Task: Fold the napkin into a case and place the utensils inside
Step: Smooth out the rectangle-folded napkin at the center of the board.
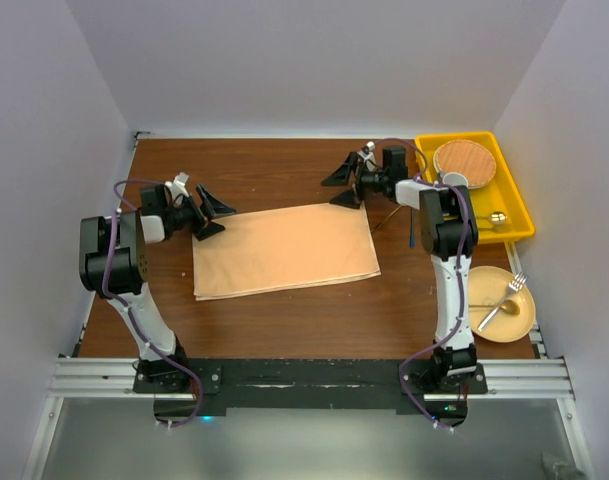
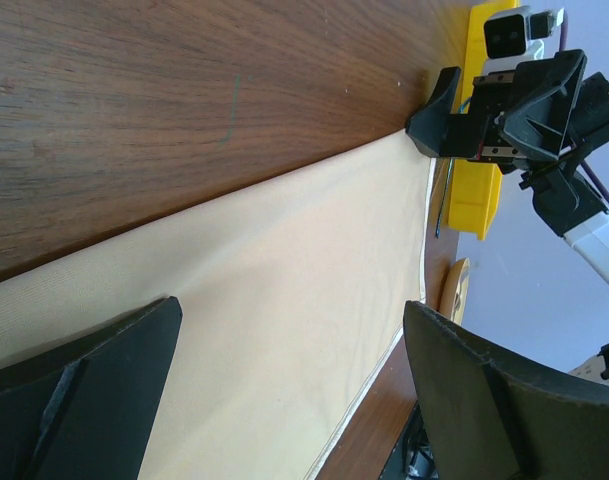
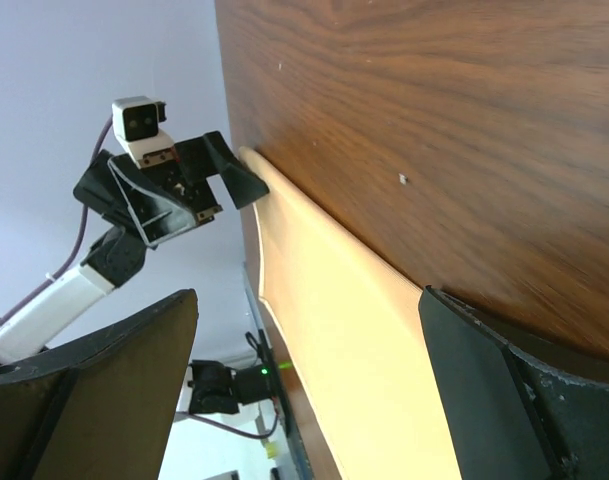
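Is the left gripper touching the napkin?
Cannot tell. In the top view one finger of the open left gripper overlaps the far-left corner of the napkin; the right wrist view shows the same, but neither shows contact or a gap.

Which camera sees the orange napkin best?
The top view: the whole napkin lies flat on the table, from end to end. The left wrist view shows only one long stretch of it; the right wrist view shows a narrow strip.

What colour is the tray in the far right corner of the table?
The tray is bright yellow; the top external view shows it best.
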{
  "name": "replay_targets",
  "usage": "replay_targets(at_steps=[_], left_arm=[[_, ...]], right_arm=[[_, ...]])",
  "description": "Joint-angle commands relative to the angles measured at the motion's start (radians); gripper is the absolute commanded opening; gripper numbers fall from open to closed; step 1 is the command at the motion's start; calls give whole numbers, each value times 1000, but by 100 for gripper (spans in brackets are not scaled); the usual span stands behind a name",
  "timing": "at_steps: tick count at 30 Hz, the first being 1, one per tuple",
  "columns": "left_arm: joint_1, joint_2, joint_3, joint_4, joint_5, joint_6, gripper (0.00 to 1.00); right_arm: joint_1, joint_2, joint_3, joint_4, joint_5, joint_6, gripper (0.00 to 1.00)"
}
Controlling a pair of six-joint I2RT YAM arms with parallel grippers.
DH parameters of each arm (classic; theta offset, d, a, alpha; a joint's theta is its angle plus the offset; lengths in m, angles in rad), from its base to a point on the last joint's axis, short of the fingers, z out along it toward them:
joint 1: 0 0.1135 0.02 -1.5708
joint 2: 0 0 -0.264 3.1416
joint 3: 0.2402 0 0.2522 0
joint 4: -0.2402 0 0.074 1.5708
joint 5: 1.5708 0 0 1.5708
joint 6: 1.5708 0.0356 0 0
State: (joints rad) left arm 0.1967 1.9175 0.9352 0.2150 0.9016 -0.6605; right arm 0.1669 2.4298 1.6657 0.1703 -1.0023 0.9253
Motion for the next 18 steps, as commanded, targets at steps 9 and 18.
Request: replay_targets(at_steps=[9, 18], left_arm=[[27, 57, 96, -124, -102, 143, 100], [1, 110, 454, -438, -182, 471, 100]], right_arm=[[-50, -40, -1, -175, 34, -226, 98], [39, -169, 109, -240, -13, -273, 73]])
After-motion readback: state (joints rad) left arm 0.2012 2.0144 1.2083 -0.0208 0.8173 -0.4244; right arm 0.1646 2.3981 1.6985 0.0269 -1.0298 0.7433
